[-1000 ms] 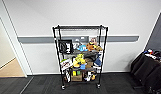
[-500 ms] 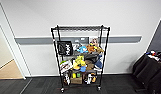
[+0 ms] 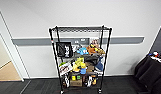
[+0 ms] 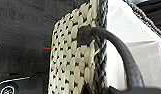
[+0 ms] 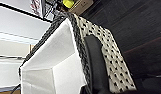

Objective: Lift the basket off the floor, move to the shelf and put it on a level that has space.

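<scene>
One woven basket (image 4: 73, 55), cream-lined, carried clear of the dark carpet (image 4: 23, 30); one loop handle (image 4: 116, 47) at each end, an arm at each. Finger states: both closed on the handles. One black wire rack (image 3: 81, 58) straight ahead; top tier (image 3: 79, 28) bare, lower tiers crowded with toys and boxes.

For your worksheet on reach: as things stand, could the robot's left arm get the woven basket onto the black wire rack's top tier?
Probably not yet. The tan-and-dark woven basket hangs over dark carpet, and the black wire rack stands some way ahead; its top tier looks bare.
</scene>
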Robot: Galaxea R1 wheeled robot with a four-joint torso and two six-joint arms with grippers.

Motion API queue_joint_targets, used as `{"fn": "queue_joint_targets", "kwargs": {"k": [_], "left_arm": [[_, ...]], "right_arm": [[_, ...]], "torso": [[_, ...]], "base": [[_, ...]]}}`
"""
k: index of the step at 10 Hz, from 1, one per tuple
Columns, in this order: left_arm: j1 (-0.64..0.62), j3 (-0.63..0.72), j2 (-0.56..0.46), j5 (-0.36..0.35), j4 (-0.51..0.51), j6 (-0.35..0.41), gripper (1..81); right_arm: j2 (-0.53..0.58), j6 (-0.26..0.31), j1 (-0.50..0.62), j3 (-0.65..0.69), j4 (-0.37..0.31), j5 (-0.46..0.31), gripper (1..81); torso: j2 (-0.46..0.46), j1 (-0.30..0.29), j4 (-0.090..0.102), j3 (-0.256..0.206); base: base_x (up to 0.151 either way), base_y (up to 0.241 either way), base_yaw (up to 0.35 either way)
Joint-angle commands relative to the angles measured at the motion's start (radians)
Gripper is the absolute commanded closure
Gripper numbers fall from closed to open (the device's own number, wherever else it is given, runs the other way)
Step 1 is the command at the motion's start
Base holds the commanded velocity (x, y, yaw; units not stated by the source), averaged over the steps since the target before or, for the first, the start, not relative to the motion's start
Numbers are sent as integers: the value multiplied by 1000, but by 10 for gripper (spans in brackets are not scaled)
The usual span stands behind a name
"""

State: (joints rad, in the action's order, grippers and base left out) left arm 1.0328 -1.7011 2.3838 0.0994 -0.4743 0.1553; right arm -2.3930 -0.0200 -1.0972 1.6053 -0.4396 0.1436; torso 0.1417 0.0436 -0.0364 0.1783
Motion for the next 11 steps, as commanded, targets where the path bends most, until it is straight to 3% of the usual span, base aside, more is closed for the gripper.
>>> {"fn": "queue_joint_targets", "kwargs": {"k": [1,11], "left_arm": [[-107,49,-26,46,8,12,811],[-104,49,-29,45,8,12,811]], "right_arm": [[32,-15,98,-42,-13,-38,811],[32,-12,92,-44,-11,-18,811]], "torso": [[0,0,0,0],[0,0,0,0]], "base": [[127,0,0],[127,0,0]]}}
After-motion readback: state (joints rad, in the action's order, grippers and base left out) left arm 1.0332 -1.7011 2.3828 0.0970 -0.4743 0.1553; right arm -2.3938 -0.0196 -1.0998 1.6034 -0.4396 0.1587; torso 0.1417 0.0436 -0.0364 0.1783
